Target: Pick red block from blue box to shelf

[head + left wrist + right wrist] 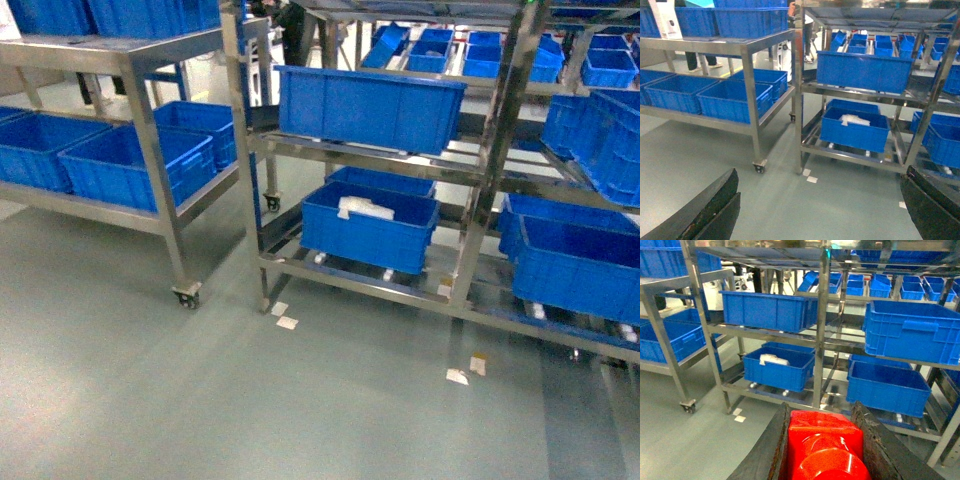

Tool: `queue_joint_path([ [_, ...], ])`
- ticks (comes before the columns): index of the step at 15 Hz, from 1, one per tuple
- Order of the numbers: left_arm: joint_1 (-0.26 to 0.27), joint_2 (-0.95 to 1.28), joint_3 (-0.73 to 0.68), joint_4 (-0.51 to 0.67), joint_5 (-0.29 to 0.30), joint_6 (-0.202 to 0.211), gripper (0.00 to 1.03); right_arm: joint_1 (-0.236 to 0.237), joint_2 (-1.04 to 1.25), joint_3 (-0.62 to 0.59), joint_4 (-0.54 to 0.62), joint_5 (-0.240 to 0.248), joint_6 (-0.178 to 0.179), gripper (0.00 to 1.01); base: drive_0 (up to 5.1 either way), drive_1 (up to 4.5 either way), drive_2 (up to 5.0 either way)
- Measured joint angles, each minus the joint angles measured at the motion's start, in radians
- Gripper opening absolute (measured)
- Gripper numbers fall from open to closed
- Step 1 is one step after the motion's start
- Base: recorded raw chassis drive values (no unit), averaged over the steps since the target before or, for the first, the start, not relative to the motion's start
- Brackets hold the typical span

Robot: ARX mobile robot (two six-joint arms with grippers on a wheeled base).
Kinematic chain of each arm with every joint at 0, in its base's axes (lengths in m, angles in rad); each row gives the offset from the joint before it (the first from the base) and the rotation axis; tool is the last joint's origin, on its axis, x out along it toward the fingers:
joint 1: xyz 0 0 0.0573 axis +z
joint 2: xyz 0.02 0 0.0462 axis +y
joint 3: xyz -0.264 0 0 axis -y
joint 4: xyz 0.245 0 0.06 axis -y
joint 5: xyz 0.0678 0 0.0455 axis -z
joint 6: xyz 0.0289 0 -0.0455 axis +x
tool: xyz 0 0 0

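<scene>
Right gripper (825, 450): closed on the red block (824, 447), one dark finger pressed against each side face, stud facing the wrist camera. Block clear of any box; blue boxes in view on the shelf. Ahead of and above the right gripper: shelf (821, 330), its upright almost dead centre, rail tiers running left and right, crates (767, 310) on most tiers. Judged next move: turn right to face the shelf squarely. Left gripper (817, 210): spread wide, nothing between the fingers, shelf ahead and to its right. Right arm carries the block, so judged better placed.
</scene>
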Motion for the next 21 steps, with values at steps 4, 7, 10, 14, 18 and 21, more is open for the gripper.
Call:
queue_joint_path([
  [4, 0.000, 0.000, 0.000, 0.000, 0.000, 0.000, 0.98, 0.000, 0.000, 0.000, 0.000, 0.000, 0.000, 0.29, -1.6, -1.56, -1.6],
  [7, 0.000, 0.000, 0.000, 0.000, 0.000, 0.000, 0.98, 0.000, 0.000, 0.000, 0.000, 0.000, 0.000, 0.29, -1.6, -1.56, -1.6],
  [10, 0.000, 0.000, 0.000, 0.000, 0.000, 0.000, 0.98, 0.000, 0.000, 0.000, 0.000, 0.000, 0.000, 0.29, -1.5, -1.50, -1.5],
  [14, 0.000, 0.000, 0.000, 0.000, 0.000, 0.000, 0.98, 0.000, 0.000, 0.000, 0.000, 0.000, 0.000, 0.29, -1.6, -1.58, -1.6],
  [18, 0.000, 0.000, 0.000, 0.000, 0.000, 0.000, 0.98, 0.000, 0.000, 0.000, 0.000, 0.000, 0.000, 0.29, -1.6, -1.60, -1.6],
  [21, 0.000, 0.000, 0.000, 0.000, 0.000, 0.000, 0.98, 0.000, 0.000, 0.000, 0.000, 0.000, 0.000, 0.29, -1.5, -1.47, -1.5],
])
